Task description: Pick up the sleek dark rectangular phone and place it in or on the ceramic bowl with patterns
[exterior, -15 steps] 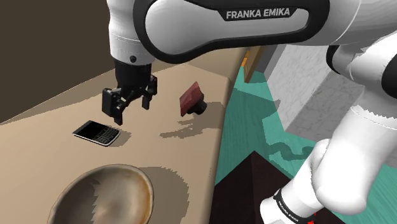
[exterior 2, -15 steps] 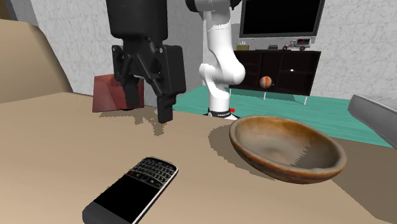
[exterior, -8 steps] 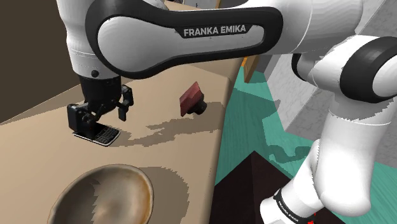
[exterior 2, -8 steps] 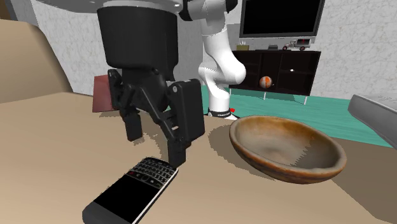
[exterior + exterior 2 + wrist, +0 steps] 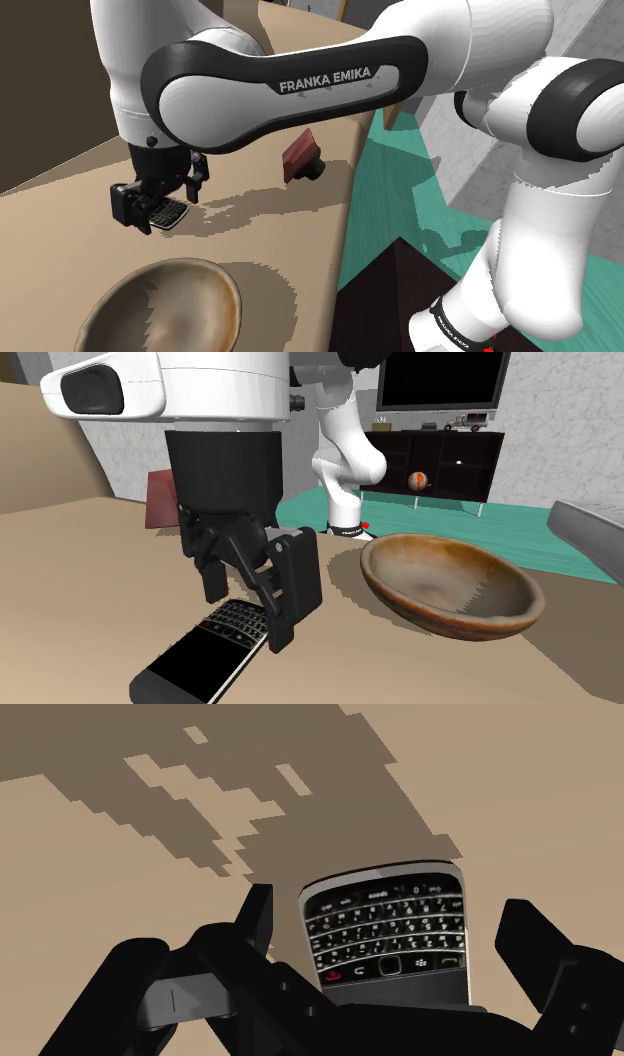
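Note:
The dark phone lies flat on the tan table, keypad end toward the arm. My gripper is open and low over that keypad end, one finger on each side, neither touching the phone. In the wrist view the phone sits between the fingers with a gap on both sides. In the shoulder view the gripper covers most of the phone. The brown bowl stands apart on the table, at the second exterior view's right; the bowl is near the shoulder view's bottom edge.
A dark red block stands on the table beyond the phone, near the table's edge. Past that edge is teal floor. A dark cabinet with a black screen lies behind.
The gripper has come down and across onto the phone, from above and beside it to straddling its keypad end. Phone and bowl have not moved.

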Action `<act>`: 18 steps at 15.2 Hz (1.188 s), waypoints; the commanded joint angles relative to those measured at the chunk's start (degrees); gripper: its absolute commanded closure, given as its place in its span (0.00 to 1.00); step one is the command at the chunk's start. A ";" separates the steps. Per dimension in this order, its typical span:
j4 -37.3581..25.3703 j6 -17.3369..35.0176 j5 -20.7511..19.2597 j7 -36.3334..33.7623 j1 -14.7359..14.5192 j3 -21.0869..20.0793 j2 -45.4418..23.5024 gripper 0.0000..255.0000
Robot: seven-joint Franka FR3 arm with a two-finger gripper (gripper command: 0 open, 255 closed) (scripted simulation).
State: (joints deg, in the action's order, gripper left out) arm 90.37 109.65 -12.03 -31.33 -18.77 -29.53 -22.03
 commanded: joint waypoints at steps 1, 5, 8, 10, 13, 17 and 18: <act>0.10 0.13 -0.01 -0.01 0.01 0.01 -0.01 0.00; 0.10 0.12 -0.01 -0.01 0.01 0.01 -0.01 0.00; 0.10 0.12 -0.01 -0.01 0.01 0.01 0.00 1.00; 0.10 0.12 -0.01 0.00 0.01 0.01 0.00 1.00; 0.10 0.12 -0.01 0.00 0.01 0.01 -0.01 1.00; -1.03 -1.26 0.21 0.16 -0.02 -0.10 0.30 1.00; -1.65 -1.98 0.29 0.24 -0.05 -0.15 0.42 1.00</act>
State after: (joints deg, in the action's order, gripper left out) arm 89.30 108.39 -11.86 -31.22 -18.84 -29.63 -21.80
